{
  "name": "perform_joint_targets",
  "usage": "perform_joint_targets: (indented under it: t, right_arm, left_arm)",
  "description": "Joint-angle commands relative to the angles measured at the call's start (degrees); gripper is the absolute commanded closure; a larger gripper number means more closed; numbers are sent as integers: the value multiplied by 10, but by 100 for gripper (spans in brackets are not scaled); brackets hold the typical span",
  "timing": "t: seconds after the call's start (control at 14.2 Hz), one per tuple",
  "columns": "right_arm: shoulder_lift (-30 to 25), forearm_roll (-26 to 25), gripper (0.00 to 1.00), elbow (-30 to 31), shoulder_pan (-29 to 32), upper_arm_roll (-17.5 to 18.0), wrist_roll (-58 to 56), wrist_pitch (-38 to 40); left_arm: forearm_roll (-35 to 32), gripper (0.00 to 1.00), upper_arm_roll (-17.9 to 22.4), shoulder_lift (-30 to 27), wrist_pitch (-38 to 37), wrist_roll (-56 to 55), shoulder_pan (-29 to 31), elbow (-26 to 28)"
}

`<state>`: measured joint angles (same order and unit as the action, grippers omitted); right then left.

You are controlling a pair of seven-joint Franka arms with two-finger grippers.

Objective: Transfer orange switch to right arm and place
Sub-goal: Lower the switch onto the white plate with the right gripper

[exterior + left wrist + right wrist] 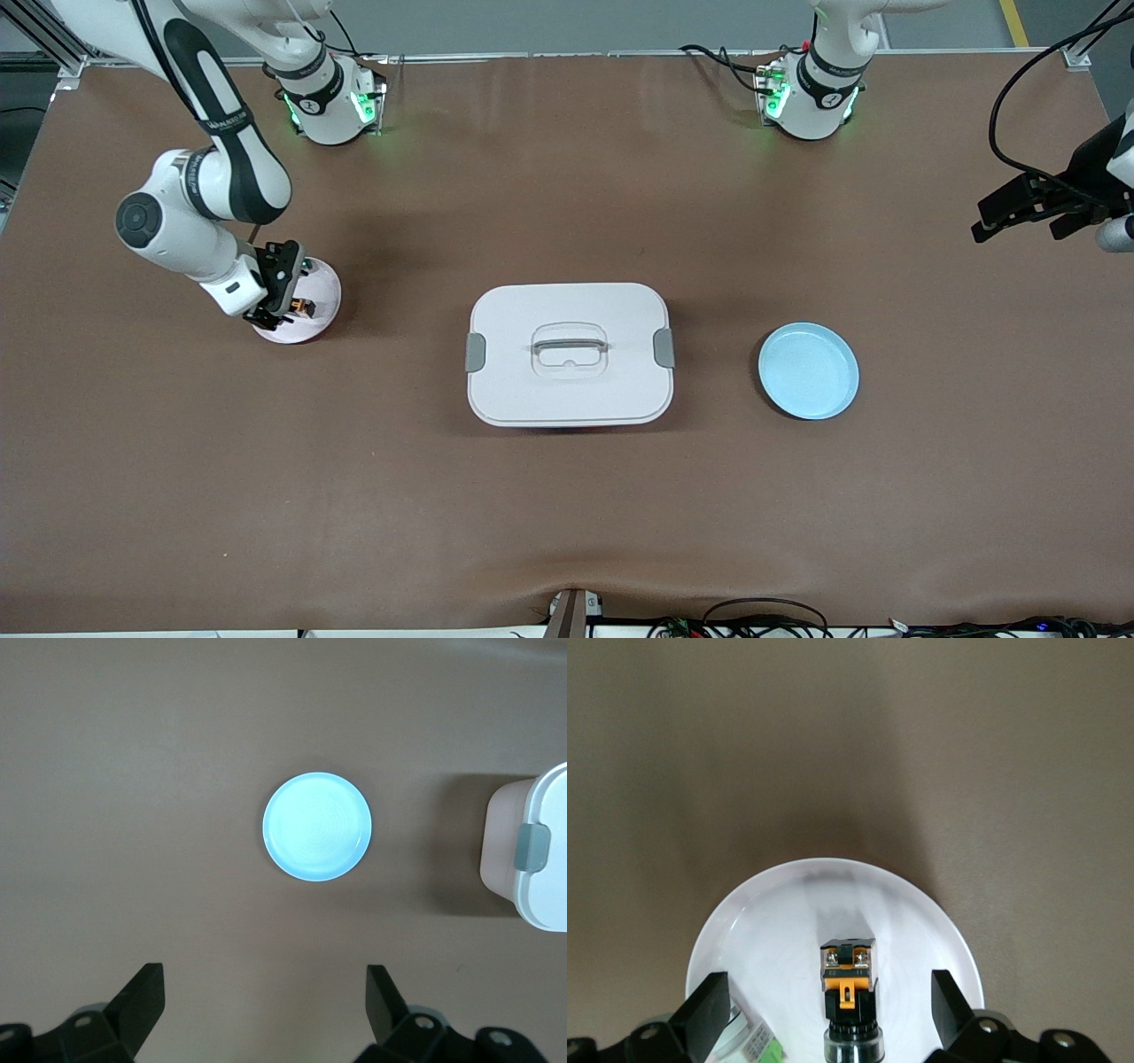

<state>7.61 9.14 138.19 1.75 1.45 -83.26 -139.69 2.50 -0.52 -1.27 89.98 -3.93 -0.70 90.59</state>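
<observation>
The orange switch (pixel 850 990), a black stubby part with an orange end, lies on the small white plate (pixel 780 930) toward the right arm's end of the table. It also shows in the front view (pixel 304 307) on that plate (pixel 326 282). My right gripper (pixel 830 994) is open low over the plate, with one finger on each side of the switch and not touching it. In the front view the right gripper (pixel 285 304) covers part of the plate. My left gripper (pixel 1019 230) is open and empty, held high over the left arm's end of the table (pixel 266 988).
A clear-green-silver part (pixel 749 1038) lies on the same white plate beside the switch. A white lidded box (pixel 569 354) with a handle stands mid-table. An empty blue plate (pixel 808 370) lies between the box and the left arm's end, and shows in the left wrist view (pixel 317 826).
</observation>
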Motion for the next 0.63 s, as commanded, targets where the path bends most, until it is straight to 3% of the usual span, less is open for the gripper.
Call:
perform_joint_targets:
  t: [0.0, 0.35, 0.56]
  right_arm:
    - [-28, 8, 0, -29, -3, 1, 94, 55]
    - [-30, -8, 0, -162, -18, -3, 208, 195]
    - [-24, -48, 0, -248, -11, -5, 286, 264]
  left_arm:
    - [-12, 0, -1, -1, -11, 10, -1, -7]
    - [-12, 0, -1, 5, -15, 6, -4, -7]
    - [-12, 0, -1, 6, -15, 3, -4, -7]
